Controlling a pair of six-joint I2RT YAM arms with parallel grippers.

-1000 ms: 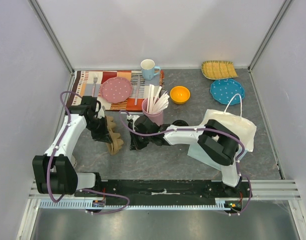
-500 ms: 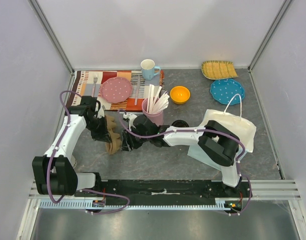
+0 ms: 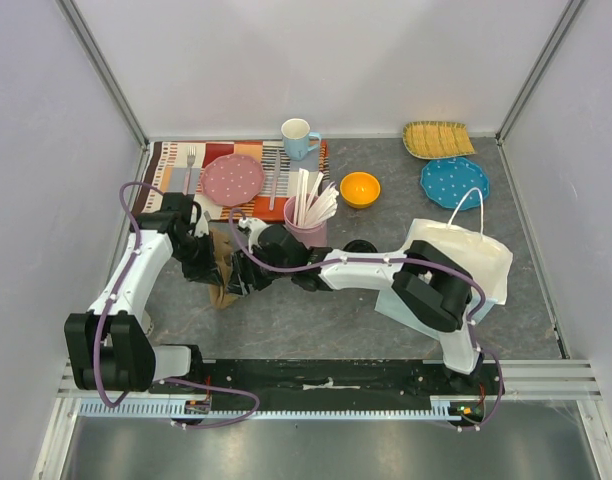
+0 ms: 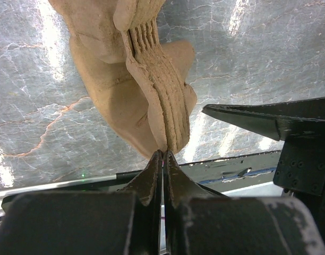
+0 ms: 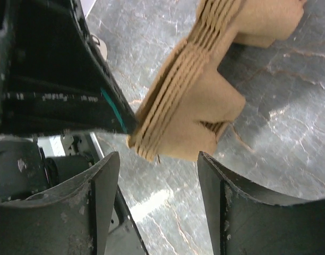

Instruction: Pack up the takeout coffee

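Left gripper (image 4: 163, 156) is clenched on an edge of the stack of brown moulded-pulp cup carriers (image 4: 152, 90), and the right gripper (image 5: 157, 159) is released, jaws spread at the stack's other edge. This looks like peeling off one carrier. Next it must pinch a single layer only. The off-white paper coffee cup with black lid (image 3: 360, 246) waits further right, mostly hidden behind the right arm.

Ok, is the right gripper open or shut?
Open: on the right gripper the fingers stand apart, the brown carrier stack just ahead.
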